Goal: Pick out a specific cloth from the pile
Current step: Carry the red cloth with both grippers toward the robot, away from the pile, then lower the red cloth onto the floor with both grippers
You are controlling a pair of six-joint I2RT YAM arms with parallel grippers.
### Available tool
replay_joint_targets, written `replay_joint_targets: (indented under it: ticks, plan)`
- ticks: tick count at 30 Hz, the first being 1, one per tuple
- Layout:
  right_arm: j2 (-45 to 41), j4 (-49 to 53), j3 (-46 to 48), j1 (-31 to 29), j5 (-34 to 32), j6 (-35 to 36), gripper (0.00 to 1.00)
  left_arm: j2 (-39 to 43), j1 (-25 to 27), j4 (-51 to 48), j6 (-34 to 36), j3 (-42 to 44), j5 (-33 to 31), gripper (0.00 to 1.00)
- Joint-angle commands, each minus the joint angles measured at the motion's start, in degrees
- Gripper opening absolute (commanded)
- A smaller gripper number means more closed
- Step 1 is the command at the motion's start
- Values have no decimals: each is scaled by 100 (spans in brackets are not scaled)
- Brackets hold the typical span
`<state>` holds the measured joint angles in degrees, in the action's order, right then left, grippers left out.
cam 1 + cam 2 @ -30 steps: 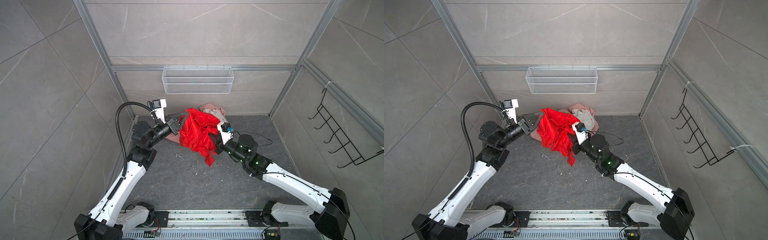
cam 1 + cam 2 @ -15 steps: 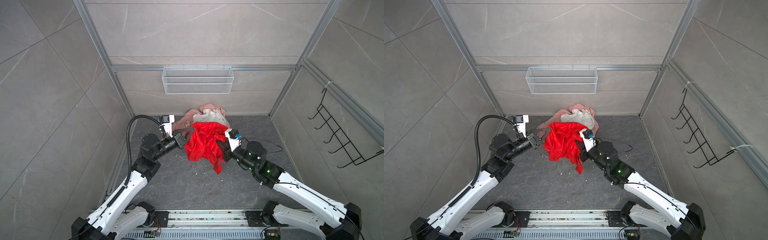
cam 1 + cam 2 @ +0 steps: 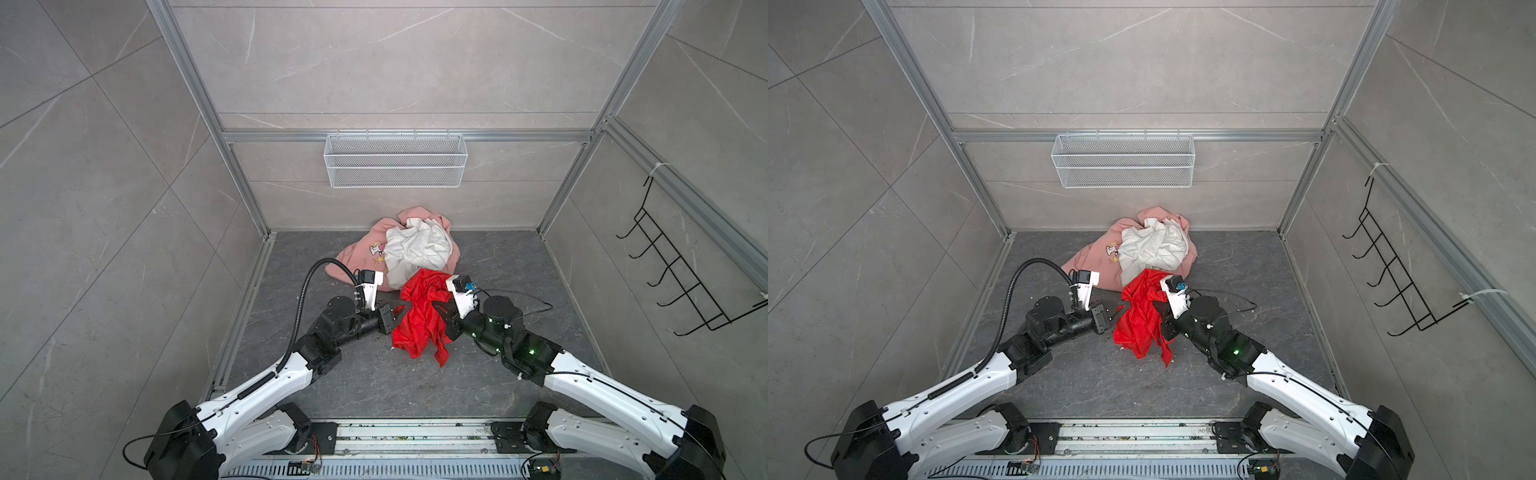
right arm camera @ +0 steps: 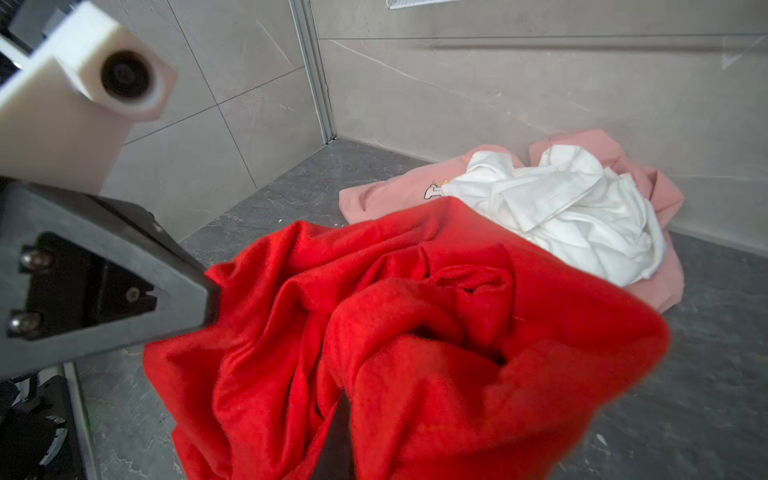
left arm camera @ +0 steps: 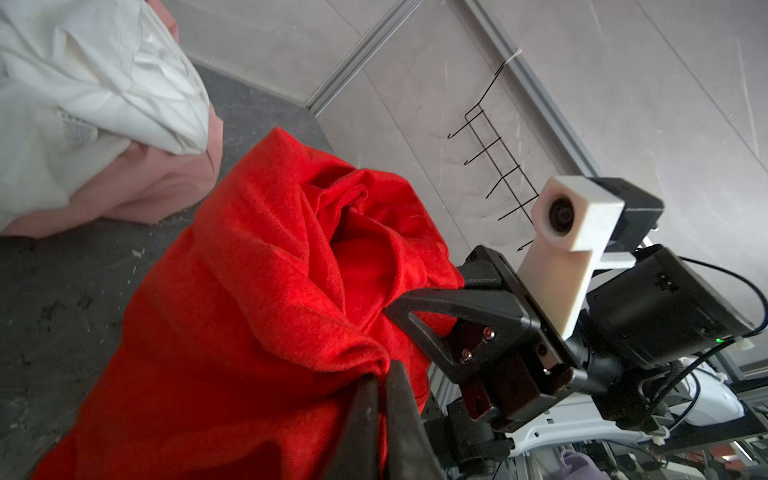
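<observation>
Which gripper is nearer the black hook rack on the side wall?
Right. The right gripper grips the red cloth on the side toward the hook rack; the left gripper holds its far side, farther away.

walls (image 3: 395, 62): grey tile | floor (image 3: 374, 386): dark stone | wire basket (image 3: 395, 166) | black hook rack (image 3: 685, 269)
</observation>
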<state>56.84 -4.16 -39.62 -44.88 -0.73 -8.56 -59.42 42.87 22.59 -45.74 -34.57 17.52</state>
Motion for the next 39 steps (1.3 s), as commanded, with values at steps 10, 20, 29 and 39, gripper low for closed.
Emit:
replay_joint_targets:
  ticks: [10,20,29,39]
  plan:
    - [427,-804,529,-507,-199,-606,0,673,-6,33,-86,1121,-862,0]
    - [1521,-1543,563,-858,-156,-873,0,802,-445,-628,-183,1459,-773,0]
    - [2179,-1913,612,-996,-140,-1076,0,99,-722,-400,-202,1365,-249,0]
    - [2838,-2252,630,-1181,-125,-1255,0,185,-835,-676,-199,1465,-225,0]
